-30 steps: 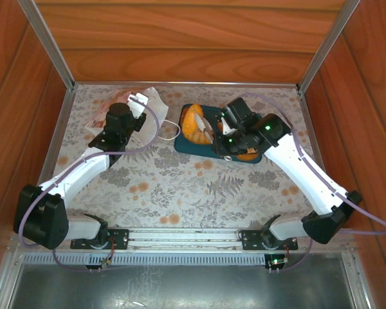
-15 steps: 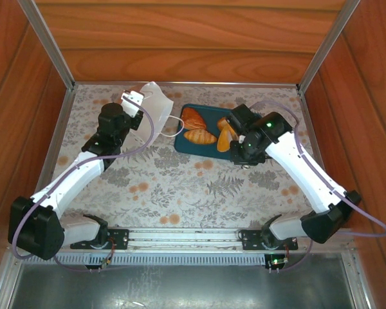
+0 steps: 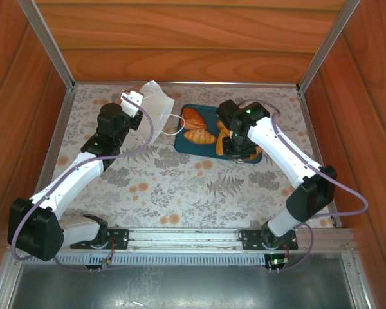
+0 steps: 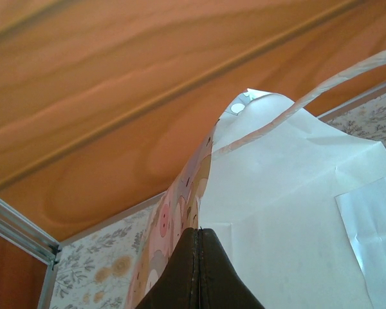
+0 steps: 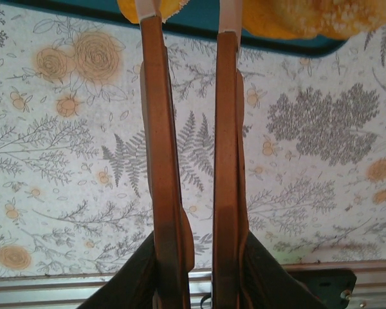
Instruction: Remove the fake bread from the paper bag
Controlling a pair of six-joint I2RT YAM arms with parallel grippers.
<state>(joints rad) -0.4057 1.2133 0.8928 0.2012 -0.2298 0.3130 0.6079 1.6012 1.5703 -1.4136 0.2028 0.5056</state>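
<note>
The white paper bag (image 3: 156, 107) stands tilted at the back left, its loop handle (image 3: 172, 126) hanging toward the tray. My left gripper (image 3: 132, 102) is shut on the bag's edge; in the left wrist view the closed jaws (image 4: 198, 233) pinch the paper (image 4: 289, 206). Three pieces of fake bread lie on the teal tray (image 3: 186, 147): a ridged one (image 3: 193, 118), an oval one (image 3: 200, 136) and an orange one (image 3: 222, 144). My right gripper (image 3: 237, 149) hovers over the tray's right end. Its fingers (image 5: 159, 129) stand narrowly open (image 5: 186, 9) with a piece of bread between their tips.
Wooden walls and metal posts enclose the flowered tablecloth (image 3: 180, 187) on three sides. The tray's near edge (image 5: 289, 46) crosses the top of the right wrist view. A rail (image 3: 186, 237) with both arm bases runs along the near edge.
The left gripper has raised the bag's edge, so the bag stands higher. The right arm has moved its gripper a little right over the tray, its elbow drawn in; the bread on the tray is now uncovered.
</note>
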